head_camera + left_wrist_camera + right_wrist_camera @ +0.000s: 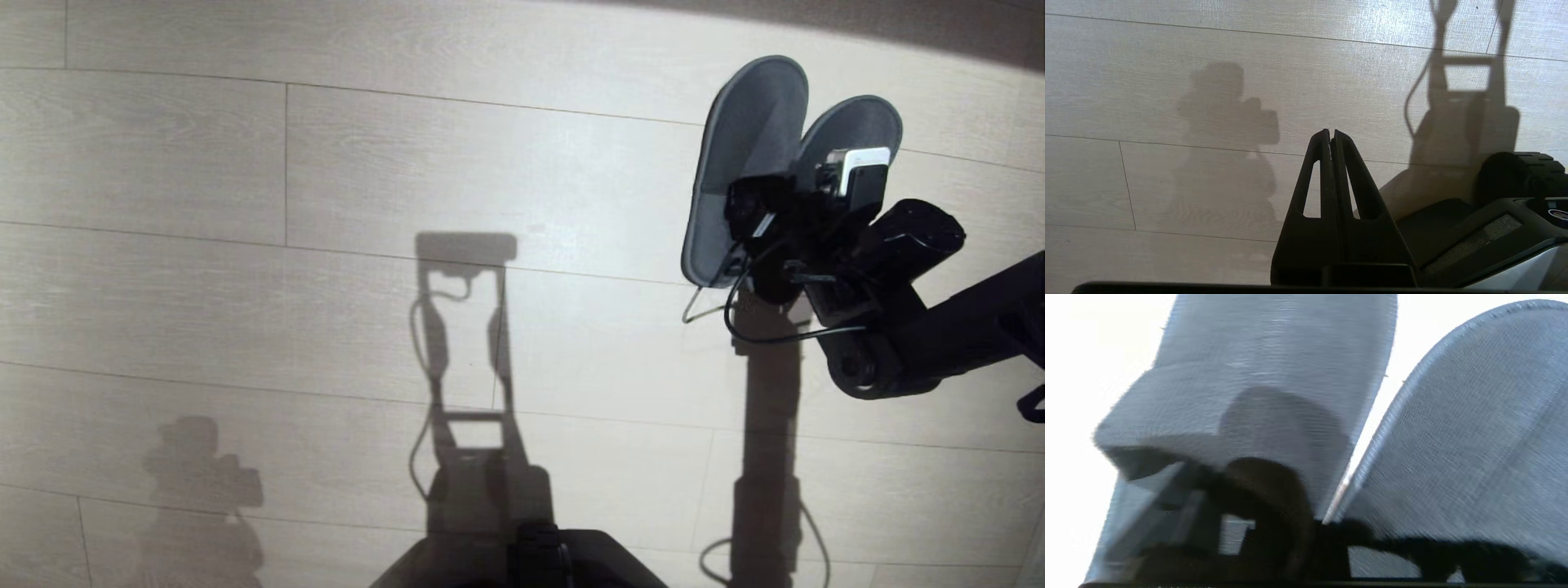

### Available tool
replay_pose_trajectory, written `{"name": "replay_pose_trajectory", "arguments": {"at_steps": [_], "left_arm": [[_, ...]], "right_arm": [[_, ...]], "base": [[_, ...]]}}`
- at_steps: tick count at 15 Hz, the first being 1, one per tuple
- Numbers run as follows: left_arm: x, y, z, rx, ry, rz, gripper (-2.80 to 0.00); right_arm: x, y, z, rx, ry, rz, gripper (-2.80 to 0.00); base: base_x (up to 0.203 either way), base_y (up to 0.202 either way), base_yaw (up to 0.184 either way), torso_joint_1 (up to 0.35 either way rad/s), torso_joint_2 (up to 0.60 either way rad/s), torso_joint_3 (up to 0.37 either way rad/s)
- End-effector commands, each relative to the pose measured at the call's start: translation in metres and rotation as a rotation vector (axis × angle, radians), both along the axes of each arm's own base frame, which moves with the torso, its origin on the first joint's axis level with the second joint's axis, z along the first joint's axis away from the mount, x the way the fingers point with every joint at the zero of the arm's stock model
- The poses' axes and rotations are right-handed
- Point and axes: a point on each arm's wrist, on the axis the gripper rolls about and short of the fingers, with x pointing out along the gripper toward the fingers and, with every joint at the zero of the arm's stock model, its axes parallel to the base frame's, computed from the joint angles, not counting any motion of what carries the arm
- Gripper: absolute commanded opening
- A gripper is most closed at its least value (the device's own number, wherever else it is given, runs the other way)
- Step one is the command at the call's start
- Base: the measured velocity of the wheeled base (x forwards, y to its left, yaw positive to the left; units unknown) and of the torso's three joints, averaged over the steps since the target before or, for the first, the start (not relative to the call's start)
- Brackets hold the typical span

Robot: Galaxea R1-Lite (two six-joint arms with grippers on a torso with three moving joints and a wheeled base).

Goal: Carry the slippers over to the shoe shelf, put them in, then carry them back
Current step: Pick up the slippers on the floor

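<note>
Nearest me, my left gripper [1332, 134] hangs idle over the floor [326, 163], jaws together. Farther right, my right gripper [767, 216] reaches the slippers [751, 155] lying side by side there; I cannot tell whether its jaws grip them.

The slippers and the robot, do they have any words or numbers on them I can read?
No readable text anywhere.
The flat grey-blue fabric slippers: plain, no words or labels showing.
The black robot base: a small round mark at the edge of the left wrist view, too small and cut off to read.
The pale wood-plank floor: no writing.
</note>
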Motion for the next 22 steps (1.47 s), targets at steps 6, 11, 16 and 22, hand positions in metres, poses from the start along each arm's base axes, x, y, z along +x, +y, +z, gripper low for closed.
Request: {"name": "replay_pose_trajectory", "arguments": {"at_steps": [6,11,16,22], "left_arm": [[0.000,0.000,0.000,-0.002,0.000,0.002,-2.80],[0.000,0.000,0.000,-0.002,0.000,0.002,-2.80],[0.000,0.000,0.000,-0.002,0.000,0.002,-2.80],[0.000,0.000,0.000,0.000,0.000,0.002,-2.80]], "right_arm": [[0.009,0.000,0.001,0.001,-0.034,-0.002,-2.80],[-0.004,-0.001,0.008,0.005,-0.024,0.000,-2.80],[-0.053,-0.004,0.053,0.006,-0.073,0.009,-2.80],[-0.149,-0.010,0.088,0.012,-0.013,0.051,-2.80]], "base": [[0.000,0.000,0.000,0.000,0.00,0.000],[0.000,0.000,0.000,0.000,0.00,0.000],[0.000,0.000,0.000,0.000,0.00,0.000],[0.000,0.000,0.000,0.000,0.00,0.000]]}}
